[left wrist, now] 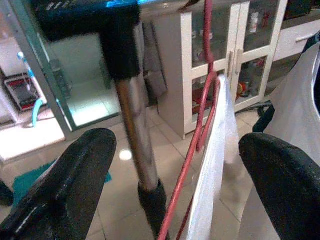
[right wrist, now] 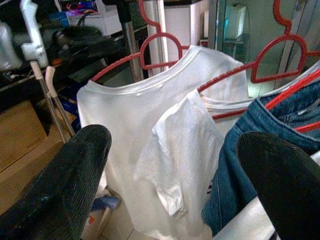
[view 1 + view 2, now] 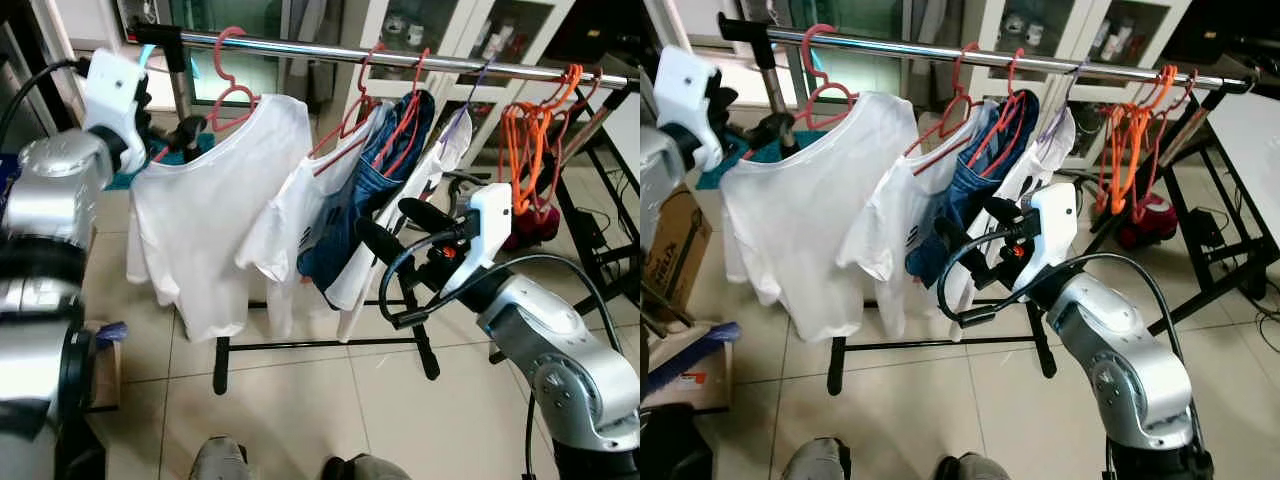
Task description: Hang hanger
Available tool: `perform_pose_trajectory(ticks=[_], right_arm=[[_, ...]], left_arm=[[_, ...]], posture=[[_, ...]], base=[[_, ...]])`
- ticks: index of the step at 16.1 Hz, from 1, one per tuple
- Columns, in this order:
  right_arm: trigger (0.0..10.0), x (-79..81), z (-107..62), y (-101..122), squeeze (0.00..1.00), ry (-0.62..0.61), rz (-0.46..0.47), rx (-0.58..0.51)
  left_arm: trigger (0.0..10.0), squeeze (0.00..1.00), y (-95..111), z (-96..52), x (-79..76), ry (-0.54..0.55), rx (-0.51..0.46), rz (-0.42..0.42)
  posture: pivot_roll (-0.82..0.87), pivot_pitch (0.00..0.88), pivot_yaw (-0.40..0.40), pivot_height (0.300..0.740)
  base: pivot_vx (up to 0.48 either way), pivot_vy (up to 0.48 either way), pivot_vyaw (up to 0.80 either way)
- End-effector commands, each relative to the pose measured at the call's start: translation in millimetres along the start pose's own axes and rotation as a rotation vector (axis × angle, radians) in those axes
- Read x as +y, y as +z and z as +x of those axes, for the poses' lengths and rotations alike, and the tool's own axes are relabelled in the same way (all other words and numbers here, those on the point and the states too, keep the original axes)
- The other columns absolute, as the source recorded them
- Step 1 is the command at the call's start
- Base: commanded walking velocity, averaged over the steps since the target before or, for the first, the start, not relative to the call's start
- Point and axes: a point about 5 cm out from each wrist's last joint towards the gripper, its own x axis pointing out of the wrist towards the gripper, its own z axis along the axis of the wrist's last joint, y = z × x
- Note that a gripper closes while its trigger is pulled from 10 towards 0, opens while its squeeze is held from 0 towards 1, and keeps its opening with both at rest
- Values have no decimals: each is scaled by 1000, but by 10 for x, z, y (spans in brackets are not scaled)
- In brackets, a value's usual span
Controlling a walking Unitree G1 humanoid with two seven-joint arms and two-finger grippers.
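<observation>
A red hanger (image 3: 232, 100) carrying a white T-shirt (image 3: 215, 220) hooks over the steel rail (image 3: 450, 62) near its left end. My left gripper (image 3: 175, 135) is up at that hanger's left shoulder, beside the rack's upright post (image 1: 132, 135). Its fingers (image 1: 70, 175) are open wide, with the post and the red hanger wire (image 1: 187, 180) in the gap, untouched. My right gripper (image 3: 385, 218) is open and holds nothing. It hovers in front of the blue denim garment (image 3: 360, 200), below the rail.
More red hangers hold a second white shirt (image 3: 290, 220) and the denim. A bunch of orange hangers (image 3: 530, 140) hangs at the rail's right end. The rack's black floor bar (image 3: 320, 345) crosses the tiles. A cardboard box (image 3: 675, 245) stands left; shoes (image 3: 220, 460) are at the bottom edge.
</observation>
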Motion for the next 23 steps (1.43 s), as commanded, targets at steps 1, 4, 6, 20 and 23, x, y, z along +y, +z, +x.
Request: perform_pose_trajectory(ticks=[1,4,6,20,23], right_arm=[[10000,5,-58,29,0,-2,-7,3],[10000,0,-137,57,0,-47,-9,-8],[10000,7,-206,68,0,-72,-13,-5],[10000,92,-342,207,0,-73,-47,18],[10000,117,-380,238,0,-61,-61,32]], left_arm=[[10000,0,47,81,-61,-32,2,31],[10000,0,136,217,-110,5,-3,66],[10000,0,168,266,-144,17,-4,66],[10000,0,87,356,-239,69,26,-70],[10000,0,75,380,-288,51,66,-11]], posture=[[-36,106,-95,740],[-71,126,-68,740],[-93,142,-54,740],[-198,216,-49,740],[-208,235,-33,740]], base=[[0,0,0],[0,0,0],[0,0,0],[0,0,0],[0,0,0]])
